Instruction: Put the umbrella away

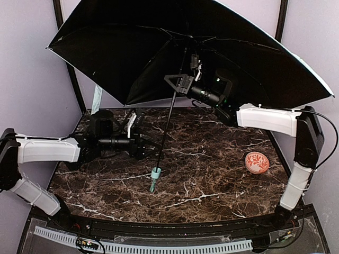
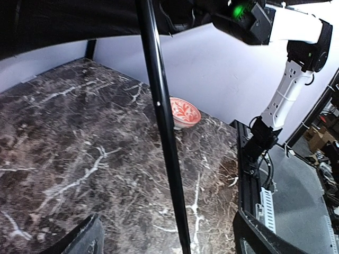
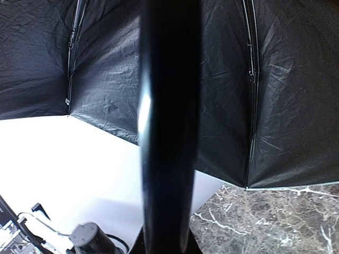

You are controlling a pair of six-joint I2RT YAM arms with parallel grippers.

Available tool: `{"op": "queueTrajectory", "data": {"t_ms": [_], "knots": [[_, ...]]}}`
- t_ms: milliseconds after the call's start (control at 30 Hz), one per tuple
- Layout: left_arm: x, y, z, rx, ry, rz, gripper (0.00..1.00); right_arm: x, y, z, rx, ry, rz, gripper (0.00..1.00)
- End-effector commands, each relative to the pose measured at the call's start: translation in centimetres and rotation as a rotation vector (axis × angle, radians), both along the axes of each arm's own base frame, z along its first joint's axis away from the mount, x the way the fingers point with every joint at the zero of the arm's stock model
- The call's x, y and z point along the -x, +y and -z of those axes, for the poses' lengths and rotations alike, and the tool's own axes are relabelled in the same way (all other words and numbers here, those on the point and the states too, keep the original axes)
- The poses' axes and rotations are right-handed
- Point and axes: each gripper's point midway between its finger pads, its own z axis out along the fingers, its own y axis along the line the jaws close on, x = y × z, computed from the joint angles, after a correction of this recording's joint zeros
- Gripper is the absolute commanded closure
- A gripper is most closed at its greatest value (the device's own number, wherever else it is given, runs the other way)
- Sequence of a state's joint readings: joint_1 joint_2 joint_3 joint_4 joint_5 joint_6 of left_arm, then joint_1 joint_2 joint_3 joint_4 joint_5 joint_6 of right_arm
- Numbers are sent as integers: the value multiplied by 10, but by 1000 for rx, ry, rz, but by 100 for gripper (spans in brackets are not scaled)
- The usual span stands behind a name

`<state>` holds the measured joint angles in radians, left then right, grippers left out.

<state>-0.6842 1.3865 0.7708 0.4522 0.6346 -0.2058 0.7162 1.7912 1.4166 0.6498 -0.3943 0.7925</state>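
The umbrella [image 1: 132,42] is open, its black lining facing me and a pale edge along the rim. Its thin black shaft [image 1: 167,124] slants down to the mint handle [image 1: 155,173], which is at the marble table top. My right gripper [image 1: 177,83] is shut on the shaft high up, just under the canopy. In the right wrist view the shaft [image 3: 167,132] fills the middle, with the lining [image 3: 280,79] behind. My left gripper [image 1: 147,144] is open beside the lower shaft. In the left wrist view the shaft [image 2: 164,127] runs between the wide-apart fingers [image 2: 79,238] without touching them.
A round orange-red, white-patterned object [image 1: 257,162] lies at the right of the marble table [image 1: 212,180]; it also shows in the left wrist view [image 2: 184,112]. Pale walls and black frame posts [image 1: 74,84] enclose the back. The canopy overhangs the rear of the table.
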Motion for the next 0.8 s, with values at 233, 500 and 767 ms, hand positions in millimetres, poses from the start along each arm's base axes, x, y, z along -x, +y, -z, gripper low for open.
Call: {"op": "queueTrajectory", "data": {"t_ms": [233, 500, 767], "knots": [[5, -29, -1, 28, 43, 90, 59, 19, 8, -43, -75, -91, -57, 100], [21, -40, -7, 120, 111, 189, 59, 17, 10, -42, -88, -80, -66, 100], [18, -39, -2, 117, 123, 161, 100, 23, 17, -37, -95, -72, -112, 100]]}}
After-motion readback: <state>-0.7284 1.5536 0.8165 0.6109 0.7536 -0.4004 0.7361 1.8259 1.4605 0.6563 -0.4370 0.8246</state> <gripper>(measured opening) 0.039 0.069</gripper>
